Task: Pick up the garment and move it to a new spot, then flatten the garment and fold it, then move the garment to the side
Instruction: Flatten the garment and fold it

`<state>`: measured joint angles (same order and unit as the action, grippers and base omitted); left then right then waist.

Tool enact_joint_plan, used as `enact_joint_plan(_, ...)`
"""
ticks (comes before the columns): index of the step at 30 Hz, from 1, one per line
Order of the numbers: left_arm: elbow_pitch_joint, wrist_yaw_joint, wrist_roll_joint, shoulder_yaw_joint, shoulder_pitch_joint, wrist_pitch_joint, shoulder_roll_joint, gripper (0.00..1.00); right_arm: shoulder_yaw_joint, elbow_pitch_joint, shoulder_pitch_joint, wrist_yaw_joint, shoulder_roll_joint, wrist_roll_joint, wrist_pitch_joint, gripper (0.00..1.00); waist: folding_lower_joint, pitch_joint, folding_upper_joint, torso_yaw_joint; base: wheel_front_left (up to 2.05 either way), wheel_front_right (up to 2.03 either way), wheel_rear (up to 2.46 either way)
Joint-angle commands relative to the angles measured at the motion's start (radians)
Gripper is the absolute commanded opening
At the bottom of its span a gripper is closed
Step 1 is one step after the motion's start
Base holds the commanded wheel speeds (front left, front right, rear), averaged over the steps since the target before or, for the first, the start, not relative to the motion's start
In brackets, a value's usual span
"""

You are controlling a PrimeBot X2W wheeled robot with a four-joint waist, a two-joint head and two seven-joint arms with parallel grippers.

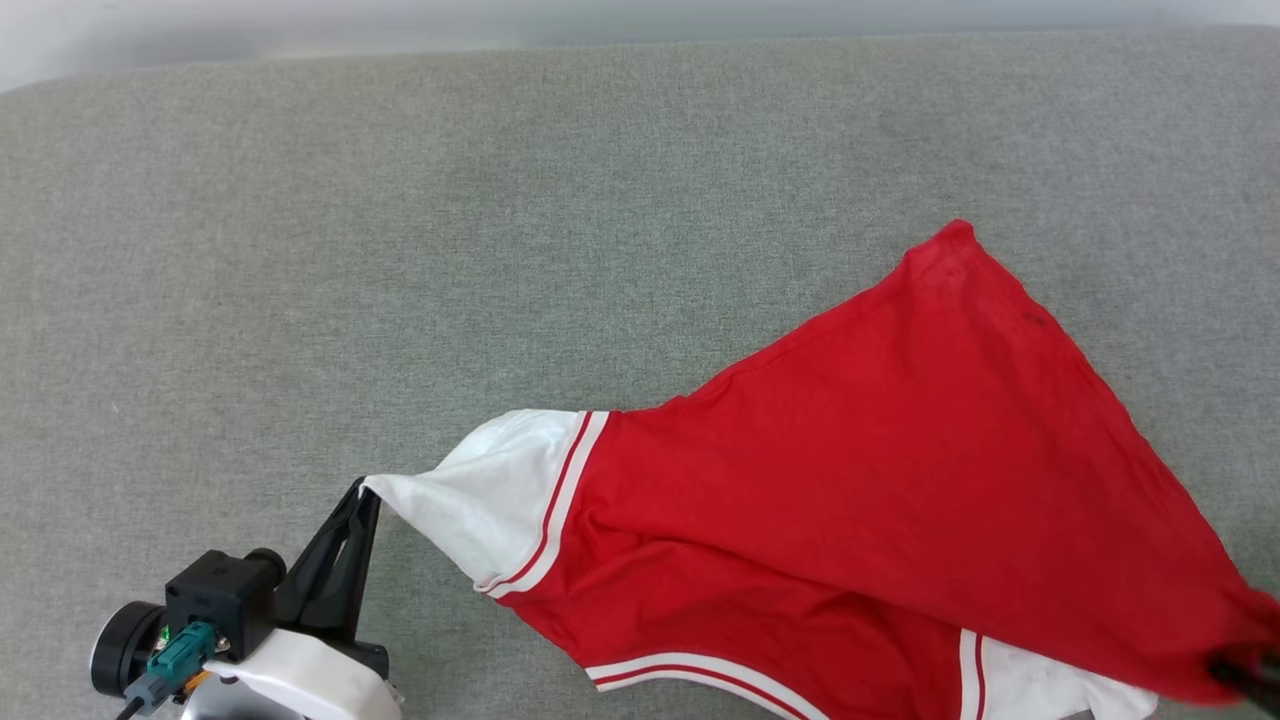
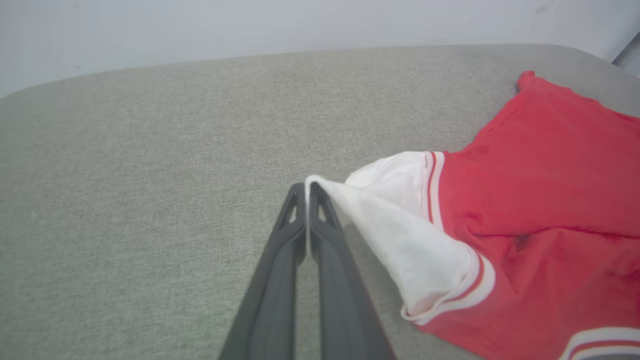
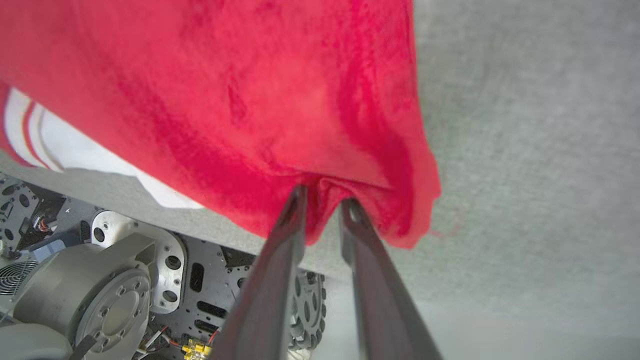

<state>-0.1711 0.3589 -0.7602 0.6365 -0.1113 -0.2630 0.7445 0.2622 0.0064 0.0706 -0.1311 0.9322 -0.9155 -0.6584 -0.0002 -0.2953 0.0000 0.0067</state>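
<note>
The garment point(image 1: 900, 450) is a red jersey lying stretched across the grey cloth surface, back side up, so no lettering shows. My left gripper point(image 1: 365, 490) at the lower left is shut on the tip of its white sleeve point(image 1: 480, 500). In the left wrist view the dark fingers point(image 2: 306, 186) pinch that sleeve corner, with the garment point(image 2: 550, 200) trailing to the right. My right gripper point(image 1: 1240, 672) is at the lower right edge by the red hem. In the right wrist view its fingers point(image 3: 324, 197) stand slightly apart, with a fold of the garment point(image 3: 250, 90) between the tips.
The grey padded surface point(image 1: 400, 200) stretches wide to the left and back, ending at a pale wall point(image 1: 300, 30). Its front edge runs under the right gripper, where my wheeled base point(image 3: 125, 280) shows below. A second white sleeve point(image 1: 1050, 690) lies at the bottom edge.
</note>
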Motion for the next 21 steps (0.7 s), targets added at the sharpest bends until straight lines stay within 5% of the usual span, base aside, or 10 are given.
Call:
enact_joint_plan(1,0.000,-0.003,0.001,-0.005,0.007,-0.002,0.000,0.00,-0.036,-0.025,-0.023,0.001,0.001,0.004,0.005,1.00,0.0002,0.000,0.0000,0.000,0.00,0.00,0.00)
enact_joint_plan(10,-0.010,-0.015,0.019,0.003,-0.032,0.000,-0.012,0.00,-0.206,-0.185,-0.236,0.001,0.047,0.035,-0.064,1.00,0.0002,-0.044,0.0000,0.033,0.00,0.00,0.00)
enact_joint_plan(16,-0.002,-0.034,0.043,0.017,-0.093,0.007,-0.030,0.00,-0.112,-0.193,-0.517,0.001,0.045,0.067,-0.234,1.00,0.0002,-0.108,0.0000,0.073,0.00,0.00,0.00)
enact_joint_plan(21,0.002,-0.049,0.063,0.029,-0.142,0.010,-0.048,0.00,0.029,-0.120,-0.754,0.001,-0.017,0.134,-0.397,1.00,0.0002,-0.165,0.0000,0.107,0.00,0.00,0.00)
